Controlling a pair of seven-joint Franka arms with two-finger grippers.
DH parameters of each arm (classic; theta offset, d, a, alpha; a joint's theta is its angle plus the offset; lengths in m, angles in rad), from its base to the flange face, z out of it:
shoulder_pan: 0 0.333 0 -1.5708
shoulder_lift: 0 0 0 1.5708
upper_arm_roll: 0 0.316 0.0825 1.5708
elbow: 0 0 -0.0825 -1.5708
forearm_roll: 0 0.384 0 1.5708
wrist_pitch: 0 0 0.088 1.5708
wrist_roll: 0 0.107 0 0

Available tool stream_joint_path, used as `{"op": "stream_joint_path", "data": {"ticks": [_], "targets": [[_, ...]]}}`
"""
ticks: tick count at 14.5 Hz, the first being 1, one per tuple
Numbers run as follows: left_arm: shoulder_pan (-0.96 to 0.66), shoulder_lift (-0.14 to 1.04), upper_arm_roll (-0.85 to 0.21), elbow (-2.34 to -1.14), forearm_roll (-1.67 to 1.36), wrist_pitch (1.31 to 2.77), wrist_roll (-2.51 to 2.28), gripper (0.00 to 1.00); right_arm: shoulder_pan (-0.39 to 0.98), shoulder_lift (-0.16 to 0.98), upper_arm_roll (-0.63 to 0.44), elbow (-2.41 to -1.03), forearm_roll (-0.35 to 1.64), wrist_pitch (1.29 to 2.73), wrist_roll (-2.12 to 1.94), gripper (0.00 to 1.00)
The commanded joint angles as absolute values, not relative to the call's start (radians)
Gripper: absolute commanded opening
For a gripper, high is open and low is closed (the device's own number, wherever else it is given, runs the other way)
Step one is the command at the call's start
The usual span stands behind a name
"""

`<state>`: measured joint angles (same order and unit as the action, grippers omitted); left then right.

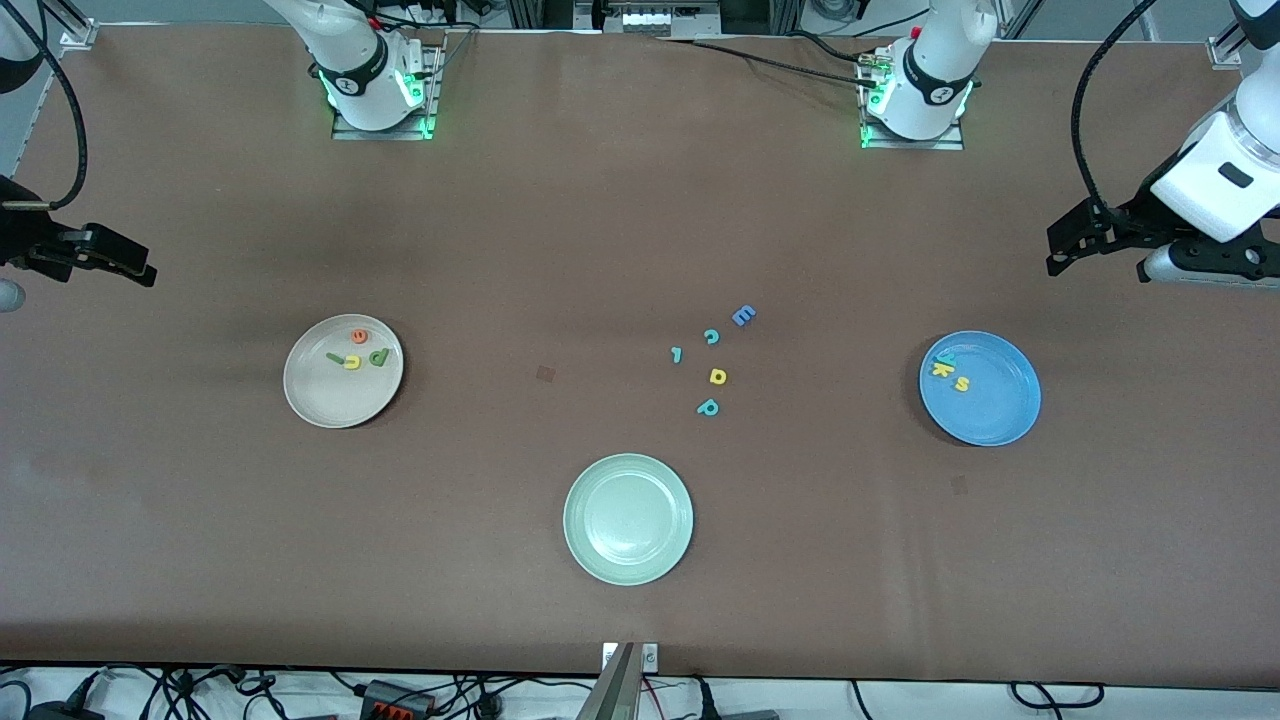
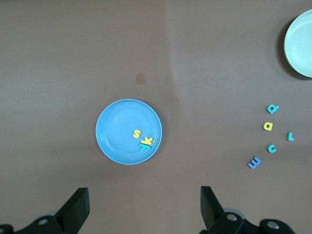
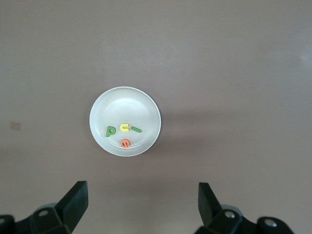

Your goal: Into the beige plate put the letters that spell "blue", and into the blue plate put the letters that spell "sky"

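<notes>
Front view shows the beige plate (image 1: 343, 371) toward the right arm's end of the bench (image 1: 600, 200) with four foam letters, b (image 1: 378, 356), l (image 1: 334, 357), u (image 1: 352, 362), e (image 1: 358, 336); they look feather-light and soft, best pinched across their edges. Five stray letters (image 1: 716, 376) and one pale green plate (image 1: 628, 519) sit mid-bench. The left gripper (image 1: 1068, 245) and right gripper (image 1: 125, 265) wait over the bench ends.

Left wrist view: jaws spread wide, empty, above the blue plate (image 2: 117, 122) holding s (image 2: 136, 133), k (image 2: 147, 142) and, seemingly, a half-hidden y (image 2: 142, 147).

Right wrist view: jaws wide, empty, over the four letters.
</notes>
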<state>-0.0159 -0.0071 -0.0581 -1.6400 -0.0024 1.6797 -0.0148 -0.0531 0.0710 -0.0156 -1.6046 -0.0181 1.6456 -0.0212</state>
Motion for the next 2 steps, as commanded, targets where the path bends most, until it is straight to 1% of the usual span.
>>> {"op": "stream_joint_path", "data": {"ticks": [1,2], "targets": [[-0.017,-0.018,-0.058,-1.634,-0.021,1.674,-0.002,1.0,-0.06,0.041,-0.012,-1.634,-0.032,1.655,-0.02,1.0],[-0.017,-0.018,-0.058,-1.634,-0.021,1.674,-0.002,1.0,-0.06,0.043,-0.012,-1.634,-0.032,1.655,-0.018,1.0]]}}
